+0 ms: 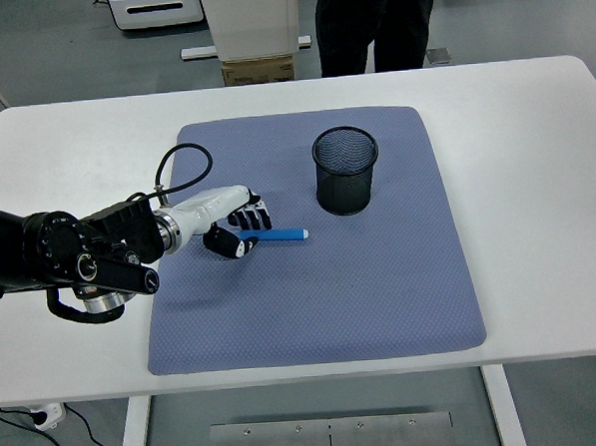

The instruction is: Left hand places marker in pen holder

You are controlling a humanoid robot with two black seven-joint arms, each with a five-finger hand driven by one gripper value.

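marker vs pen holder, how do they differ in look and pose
The marker is blue, slim and solid; the pen holder is black, wide, open mesh. The marker lies flat with one end in the left robot hand; the pen holder stands upright, untouched. Both are on the blue mat.

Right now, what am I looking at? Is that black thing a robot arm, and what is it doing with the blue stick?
Yes, that is a robot's arm. The camera sits high on the robot and looks down at a white table, so you see what the robot sees. Its left hand, with five fingers like yours, reaches in from the left side. The fingers are curled around one end of a blue marker, and the other end points to the right. The marker sits low over a blue-grey mat. Further back on the mat stands a black mesh pen holder, where the marker is meant to go. It looks empty. The other arm is out of the picture. At the top you can see a person's legs.
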